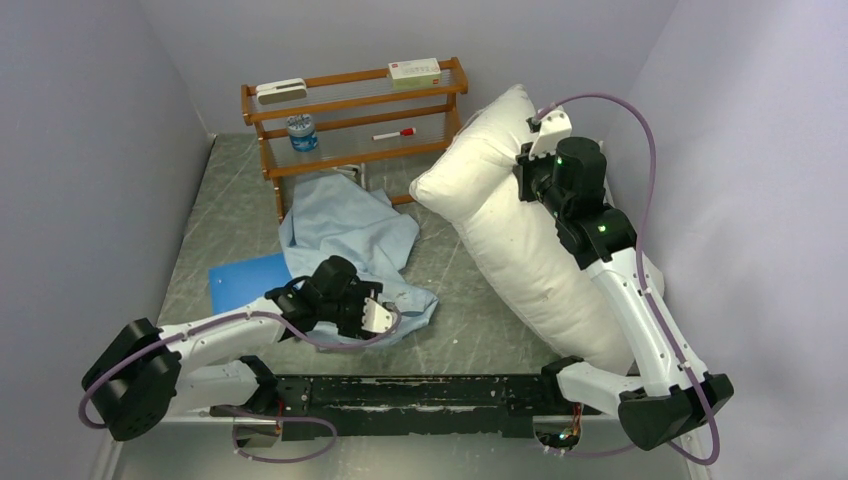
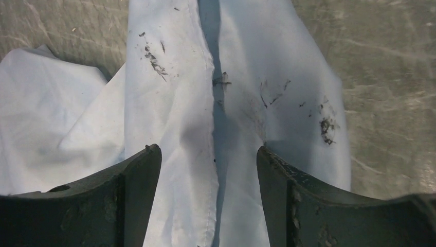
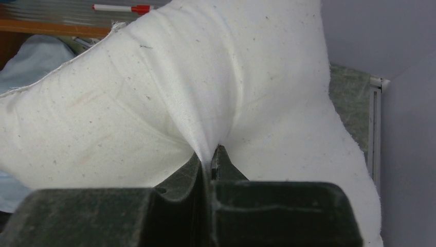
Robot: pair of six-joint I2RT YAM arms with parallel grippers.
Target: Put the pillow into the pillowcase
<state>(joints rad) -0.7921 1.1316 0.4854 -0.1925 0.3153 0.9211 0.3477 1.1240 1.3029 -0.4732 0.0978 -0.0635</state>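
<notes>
- We judge the task barely begun: the pillow (image 1: 520, 230) is wholly outside the pillowcase (image 1: 345, 235), and we see no opened mouth on the pillowcase.
- The right gripper (image 3: 208, 159) is closed on a pinch of the pillow's cover, with the cloth puckering into the jaws. The pillow slants along the right side, its far end raised near the rack (image 1: 350, 100) and its near end down by the right arm's base.
- The left gripper (image 2: 208, 154) hangs over the pillowcase with its jaws apart, astride a fold and gripping nothing.
- The pillowcase lies crumpled left of centre, its far edge at the rack's foot, one side next to a flat blue sheet (image 1: 245, 280). It carries dark smudges.
- Left to do, by our reckoning: find and hold open the mouth, feed a pillow corner in, then draw the cloth over the rest.
- The table (image 1: 470, 310) is grey, with pale marble-like veins, likely slick under cloth.
- Pale walls (image 1: 90, 150) close in on three sides. The pillow sits against the right one, so room to swing it looks tight.
</notes>
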